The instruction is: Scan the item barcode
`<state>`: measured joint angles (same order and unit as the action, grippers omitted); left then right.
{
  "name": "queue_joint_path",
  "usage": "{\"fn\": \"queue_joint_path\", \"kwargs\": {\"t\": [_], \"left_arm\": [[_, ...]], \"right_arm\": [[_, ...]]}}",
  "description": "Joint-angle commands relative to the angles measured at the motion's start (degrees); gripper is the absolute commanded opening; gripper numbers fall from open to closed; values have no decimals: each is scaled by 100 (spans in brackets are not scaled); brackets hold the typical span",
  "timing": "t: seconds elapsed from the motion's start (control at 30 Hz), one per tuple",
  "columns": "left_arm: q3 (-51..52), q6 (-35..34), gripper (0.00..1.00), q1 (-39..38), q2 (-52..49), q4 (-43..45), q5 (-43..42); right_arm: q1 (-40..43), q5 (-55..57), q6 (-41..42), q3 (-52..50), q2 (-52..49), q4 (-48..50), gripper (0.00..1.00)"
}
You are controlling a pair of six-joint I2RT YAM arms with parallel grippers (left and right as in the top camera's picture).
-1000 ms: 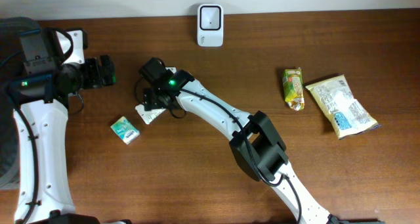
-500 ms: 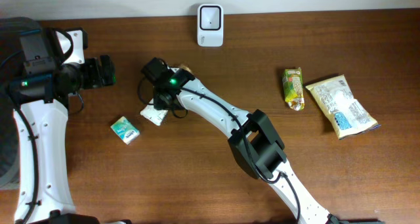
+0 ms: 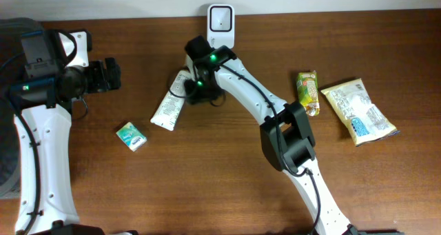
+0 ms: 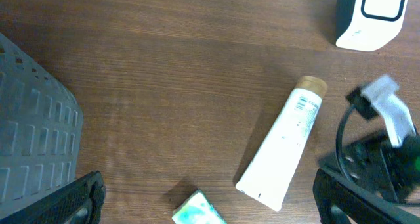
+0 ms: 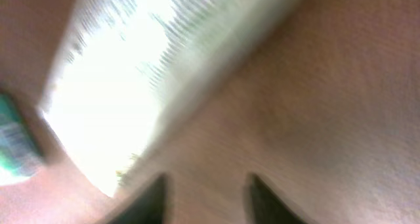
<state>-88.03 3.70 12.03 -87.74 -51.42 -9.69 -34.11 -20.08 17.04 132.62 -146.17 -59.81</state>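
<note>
The white tube (image 4: 281, 152) lay flat on the wooden surface (image 4: 164, 66), its cap end toward the scanner (image 4: 369, 17) and its flat end near a small green packet (image 3: 131, 136). The right tool (image 5: 207, 194) hovered beside the cap end. Its view was blurred, but its fingers were apart over bare wood. The left tool (image 3: 116, 75) gaped wide, holding nothing, near a grey basket (image 4: 33, 132).

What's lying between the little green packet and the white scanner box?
The white tube lies between them, seen overhead and from the left wrist.
</note>
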Motion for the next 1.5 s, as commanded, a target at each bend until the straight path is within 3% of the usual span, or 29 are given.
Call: {"fn": "queue_joint_path", "kwargs": {"t": [0.0,0.13,0.23,0.67,0.8,0.87,0.93,1.03,1.1,1.17,1.27,1.4,1.47], "left_arm": [[-39,111,99,13,46,-9,-59],[-39,111,99,13,46,-9,-61],[-39,111,99,13,46,-9,-61],[-39,111,99,13,46,-9,-59],[-39,111,99,13,46,-9,-59],[-39,111,99,13,46,-9,-61],[-39,111,99,13,46,-9,-61],[-39,111,99,13,46,-9,-61],[-39,111,99,13,46,-9,-59],[-39,111,99,13,46,-9,-61],[-39,111,99,13,46,-9,-61],[-39,111,99,13,44,-9,-59],[-39,111,99,13,46,-9,-59]], "right_arm": [[-334,540,1471,111,164,739,99],[-752,2339,2723,66,-37,1318,99],[-909,2916,2898,28,-170,1263,99],[-1021,2935,2879,-160,-509,1113,99],[-839,2824,1281,-144,-286,-22,99],[-702,2771,920,-142,-201,-509,99],[-507,2100,59,-142,-129,-839,100],[-358,1088,-726,-138,-109,-892,90],[-214,667,-828,-37,59,-962,93],[44,-129,-1384,271,372,-1158,99],[466,-732,-2262,586,680,-1541,99],[715,-1639,-3880,92,494,-1539,99],[719,-1648,-4019,-201,367,-1263,96]]}}
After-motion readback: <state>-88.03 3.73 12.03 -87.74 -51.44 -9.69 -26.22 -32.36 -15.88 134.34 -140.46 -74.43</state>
